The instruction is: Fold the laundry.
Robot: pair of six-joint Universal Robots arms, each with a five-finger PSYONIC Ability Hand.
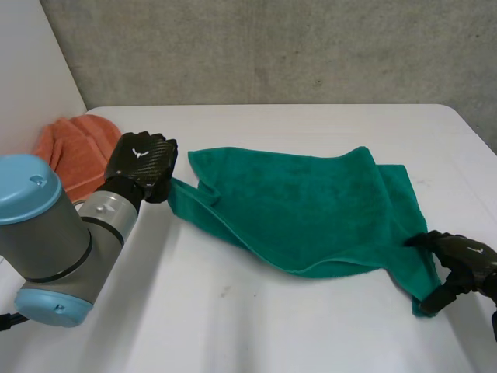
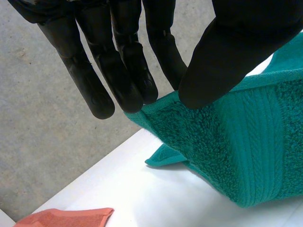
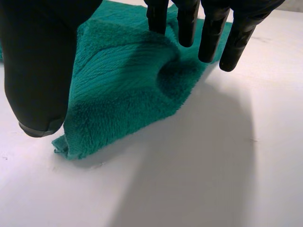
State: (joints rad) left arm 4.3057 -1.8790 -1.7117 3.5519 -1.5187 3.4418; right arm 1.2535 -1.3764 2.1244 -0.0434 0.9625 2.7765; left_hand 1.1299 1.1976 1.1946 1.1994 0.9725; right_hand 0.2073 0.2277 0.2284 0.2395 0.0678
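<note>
A green towel (image 1: 303,210) lies partly folded on the white table (image 1: 256,326), its upper layer sloping up toward the left. My left hand (image 1: 141,165) is at the towel's left corner. In the left wrist view the thumb and fingers (image 2: 123,71) pinch the hemmed edge of the towel (image 2: 246,142) and hold that corner lifted off the table. My right hand (image 1: 460,260) is at the towel's near right corner, open. In the right wrist view its straight fingers and thumb (image 3: 38,71) hover just over that corner of the towel (image 3: 123,85) without gripping it.
An orange cloth (image 1: 74,151) lies bunched at the table's far left, beyond my left arm (image 1: 54,241); its edge (image 2: 66,217) also shows under the left hand. A concrete wall stands behind the table. Bare tabletop lies in front of the towel.
</note>
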